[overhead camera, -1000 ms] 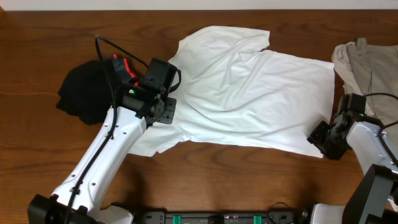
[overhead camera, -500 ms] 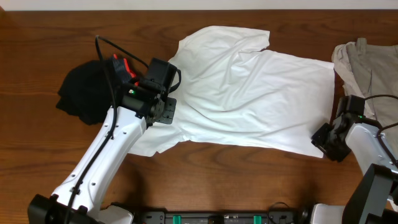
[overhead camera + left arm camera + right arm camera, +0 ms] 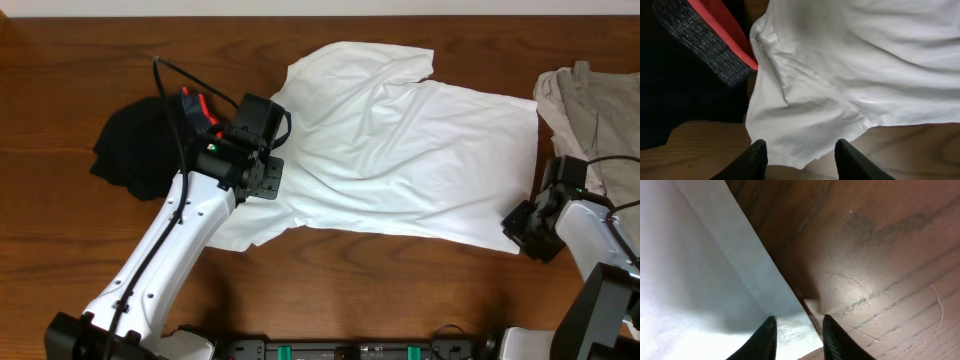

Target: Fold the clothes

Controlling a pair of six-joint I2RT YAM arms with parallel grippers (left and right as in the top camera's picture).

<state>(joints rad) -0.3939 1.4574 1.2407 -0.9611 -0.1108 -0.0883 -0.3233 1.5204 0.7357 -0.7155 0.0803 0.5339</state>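
Both angled down, left pincer [image 3: 800, 152], right pincer [image 3: 797, 326], at T-shirt [image 3: 400, 150] edges

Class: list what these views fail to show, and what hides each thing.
- Overhead: beige garment cut off by the right edge.
- Overhead: shirt sleeve partly under the left arm.
- Overhead: right gripper fingers hidden beneath its own body.
- Left wrist: black garment cut off by the left edge, too dark for detail.
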